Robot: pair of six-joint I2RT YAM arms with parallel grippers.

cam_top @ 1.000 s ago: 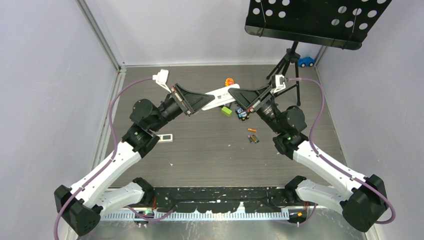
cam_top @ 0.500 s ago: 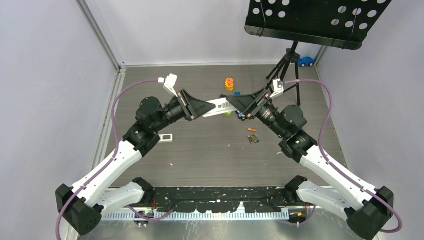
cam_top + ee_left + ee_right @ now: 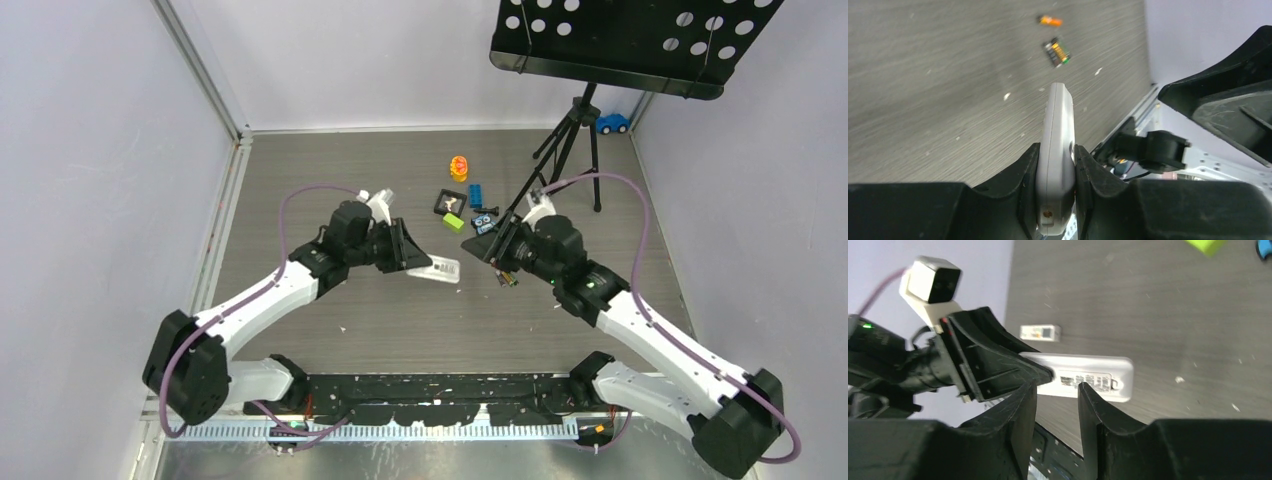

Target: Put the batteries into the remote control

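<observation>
Left end effector (image 3: 416,261) clamped on one end of remote control (image 3: 445,271), labelled back facing right end effector (image 3: 488,251). Right jaws narrowly parted, holding nothing. Batteries (image 3: 507,278) lie on worktop (image 3: 400,330) near right end effector.

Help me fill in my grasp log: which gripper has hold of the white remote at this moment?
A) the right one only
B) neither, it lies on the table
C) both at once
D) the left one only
D: in the left wrist view the left gripper is clamped on the sides of the remote control, while the right gripper stands open and, seen from above, apart from the remote's free end.
</observation>
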